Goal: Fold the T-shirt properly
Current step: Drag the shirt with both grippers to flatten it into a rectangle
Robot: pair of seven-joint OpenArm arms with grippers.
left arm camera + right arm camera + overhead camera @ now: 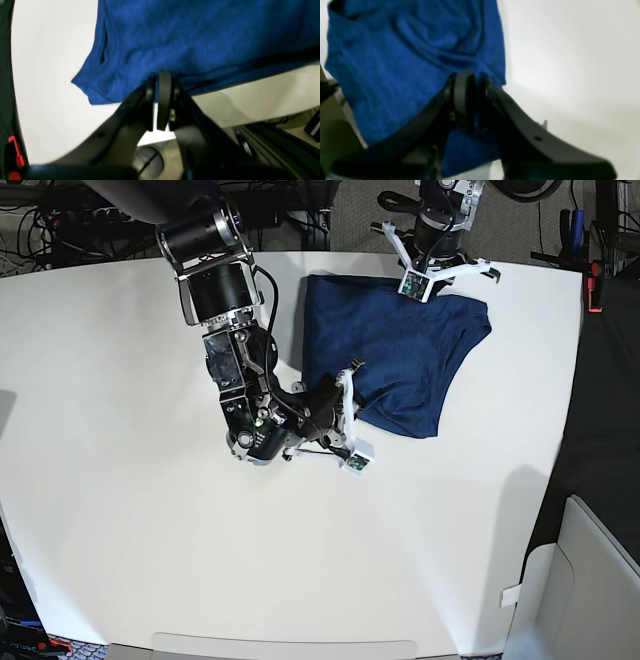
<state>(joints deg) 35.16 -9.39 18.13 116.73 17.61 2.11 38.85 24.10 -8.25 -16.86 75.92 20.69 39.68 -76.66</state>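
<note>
Lying partly folded near the far edge of the table (120, 560), toward its far right corner: one T-shirt (400, 360); further folds remaining, sleeves not distinguishable; clamping the shirt's edge with jaws closed: left gripper (161, 82) at the far hem; pinching fabric at the near left edge: right gripper (470, 82); counting two grippers, one garment.

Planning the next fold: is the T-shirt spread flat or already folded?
Partly folded: the T-shirt lies as a compact layered shape, no sleeves spread out.
</note>
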